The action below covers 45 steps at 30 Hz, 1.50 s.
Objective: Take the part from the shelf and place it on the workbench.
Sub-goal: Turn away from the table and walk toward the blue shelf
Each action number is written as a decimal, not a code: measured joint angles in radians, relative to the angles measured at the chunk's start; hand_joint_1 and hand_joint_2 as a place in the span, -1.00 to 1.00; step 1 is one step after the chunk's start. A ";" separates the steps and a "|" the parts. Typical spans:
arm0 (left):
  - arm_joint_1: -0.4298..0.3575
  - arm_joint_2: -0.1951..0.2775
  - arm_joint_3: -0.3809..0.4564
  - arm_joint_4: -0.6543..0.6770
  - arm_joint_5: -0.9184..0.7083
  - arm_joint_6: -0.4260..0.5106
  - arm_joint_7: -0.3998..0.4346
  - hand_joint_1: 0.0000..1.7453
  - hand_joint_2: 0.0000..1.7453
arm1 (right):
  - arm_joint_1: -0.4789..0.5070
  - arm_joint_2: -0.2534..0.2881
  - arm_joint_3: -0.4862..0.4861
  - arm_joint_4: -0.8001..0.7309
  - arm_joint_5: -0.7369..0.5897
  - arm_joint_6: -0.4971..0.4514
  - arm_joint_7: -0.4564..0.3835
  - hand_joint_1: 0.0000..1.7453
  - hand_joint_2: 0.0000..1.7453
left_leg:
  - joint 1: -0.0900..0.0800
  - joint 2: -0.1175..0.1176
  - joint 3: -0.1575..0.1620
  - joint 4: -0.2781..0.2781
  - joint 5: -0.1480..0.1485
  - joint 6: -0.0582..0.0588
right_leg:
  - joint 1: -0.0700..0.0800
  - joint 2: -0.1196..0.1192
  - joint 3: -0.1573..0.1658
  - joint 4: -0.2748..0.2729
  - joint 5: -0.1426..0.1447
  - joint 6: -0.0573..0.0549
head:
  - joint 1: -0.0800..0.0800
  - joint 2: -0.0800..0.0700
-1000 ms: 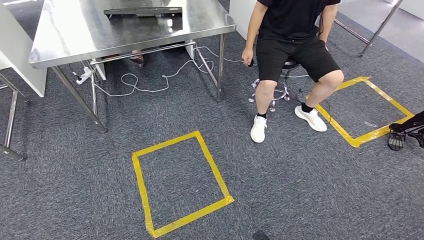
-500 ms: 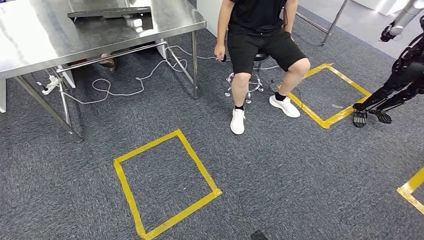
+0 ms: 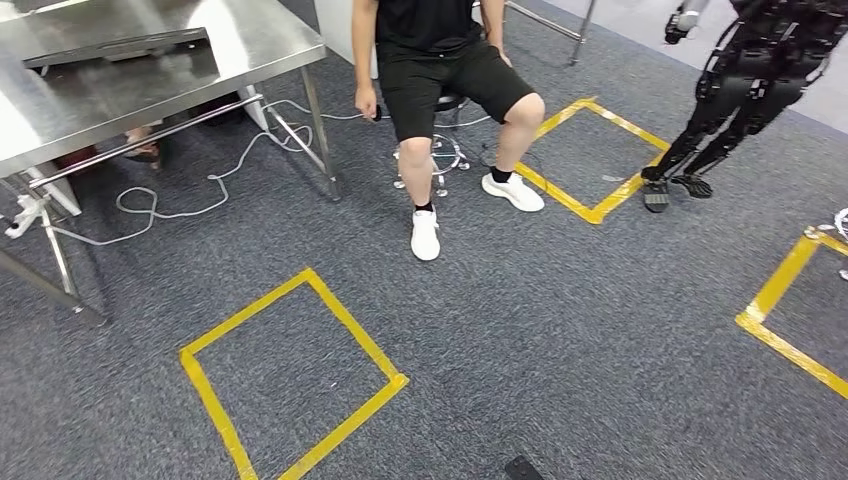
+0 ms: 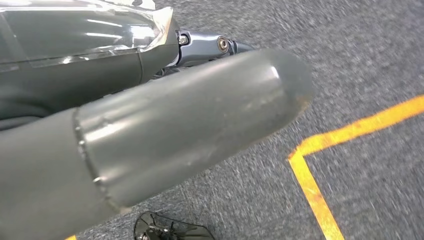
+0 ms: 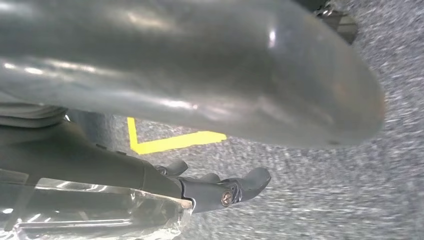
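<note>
The steel workbench (image 3: 130,110) stands at the far left in the head view, with a flat dark piece (image 3: 115,45) lying on its top. My left hand (image 4: 190,115) hangs over grey carpet, its thick thumb apart from the darker fingers (image 4: 220,46), with nothing in it. My right hand (image 5: 200,75) also hangs above the carpet, and nothing lies between its thumb and its dark fingers (image 5: 235,187).
A person (image 3: 440,70) sits on a stool beside the workbench, feet on the carpet. Another dark robot (image 3: 745,90) stands at the far right. Yellow tape squares (image 3: 290,385) (image 3: 590,160) (image 3: 790,310) mark the floor. White cables (image 3: 170,205) trail under the bench.
The camera has turned to the right, so the whole scene has slid left. The other robot and a third tape square have come into view.
</note>
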 joint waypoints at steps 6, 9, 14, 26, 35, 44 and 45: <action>-0.004 0.003 -0.001 0.000 -0.008 0.009 -0.001 -1.00 -1.00 | 0.001 0.004 0.000 0.000 -0.004 -0.001 0.001 -1.00 -1.00 | -0.009 -0.071 0.109 -0.247 0.114 0.029 | 0.007 0.074 -0.016 0.007 0.005 0.015 | 0.001 0.000; -0.008 0.001 -0.001 -0.001 -0.008 0.010 -0.002 -1.00 -1.00 | 0.006 0.003 0.000 0.000 -0.004 -0.002 0.001 -1.00 -1.00 | -0.008 -0.031 0.116 -0.268 0.128 0.042 | 0.005 0.041 -0.045 0.039 -0.009 0.028 | 0.003 0.000; -0.004 0.000 -0.001 -0.001 -0.008 0.010 -0.002 -1.00 -1.00 | 0.003 0.001 0.000 0.000 -0.004 -0.002 0.001 -1.00 -1.00 | -0.010 0.046 0.118 -0.276 0.131 0.046 | -0.009 -0.045 -0.179 0.300 -0.117 0.043 | 0.009 0.000; -0.008 -0.005 -0.001 -0.001 -0.009 0.008 -0.009 -1.00 -1.00 | -0.003 -0.002 0.000 0.000 0.009 0.004 0.013 -1.00 -1.00 | -0.003 0.043 0.105 -0.150 0.015 -0.012 | -0.028 -0.080 -0.016 0.002 0.012 0.015 | -0.002 0.000; 0.000 -0.007 0.002 0.001 0.008 0.001 -0.006 -1.00 -1.00 | -0.005 -0.001 0.004 0.000 0.026 0.021 0.013 -1.00 -1.00 | 0.002 -0.062 0.111 -0.230 0.099 0.001 | -0.005 0.050 -0.028 0.019 0.013 0.013 | -0.001 0.000; 0.009 -0.017 0.016 0.001 0.022 -0.028 -0.006 -1.00 -1.00 | -0.007 -0.002 0.020 0.000 0.042 0.026 0.020 -1.00 -1.00 | -0.012 0.039 0.114 -0.258 0.117 0.043 | -0.013 -0.044 -0.192 0.304 -0.107 0.041 | 0.007 0.000; 0.010 -0.017 0.016 0.001 0.020 -0.030 -0.006 -1.00 -1.00 | -0.004 -0.001 0.020 0.000 0.040 0.021 0.023 -1.00 -1.00 | -0.012 0.051 0.114 -0.257 0.117 0.042 | -0.015 -0.046 -0.193 0.313 -0.106 0.049 | 0.007 0.000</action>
